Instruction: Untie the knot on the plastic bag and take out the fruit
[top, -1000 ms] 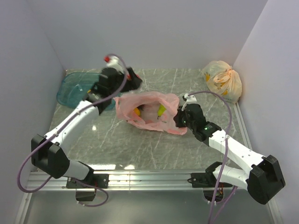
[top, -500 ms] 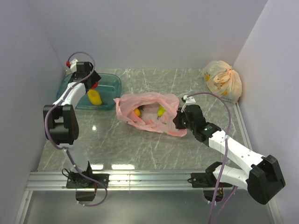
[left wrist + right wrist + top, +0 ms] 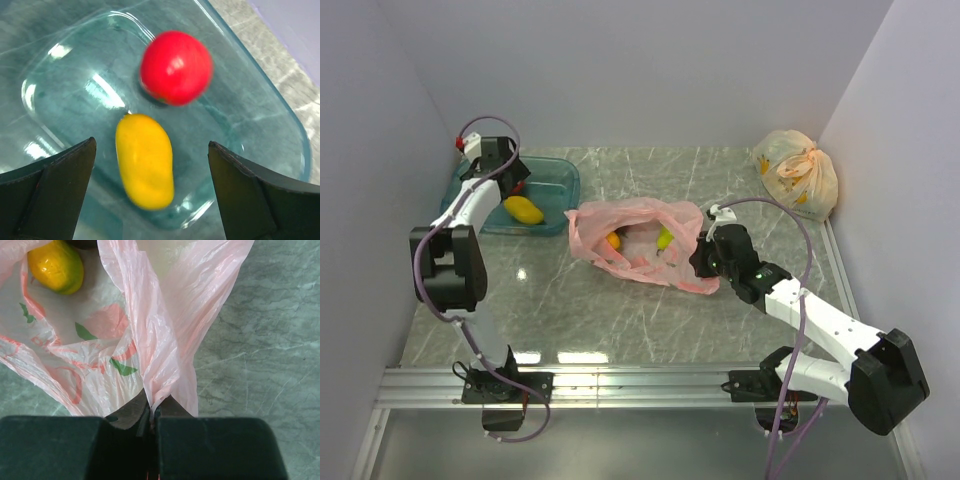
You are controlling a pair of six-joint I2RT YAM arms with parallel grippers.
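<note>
Right gripper [image 3: 152, 412] pinches a fold of the thin translucent pink plastic bag [image 3: 165, 315]; left gripper [image 3: 151, 150] hangs spread wide, empty, over a yellow oblong fruit [image 3: 145, 167].

Left pincer [image 3: 152, 145] released red fruit [image 3: 145, 160] into tray [image 3: 556, 181].

Marble table [image 3: 620, 315] carries teal tray [image 3: 562, 172], pink plastic bag [image 3: 642, 268], yellow bag [image 3: 798, 175].
</note>
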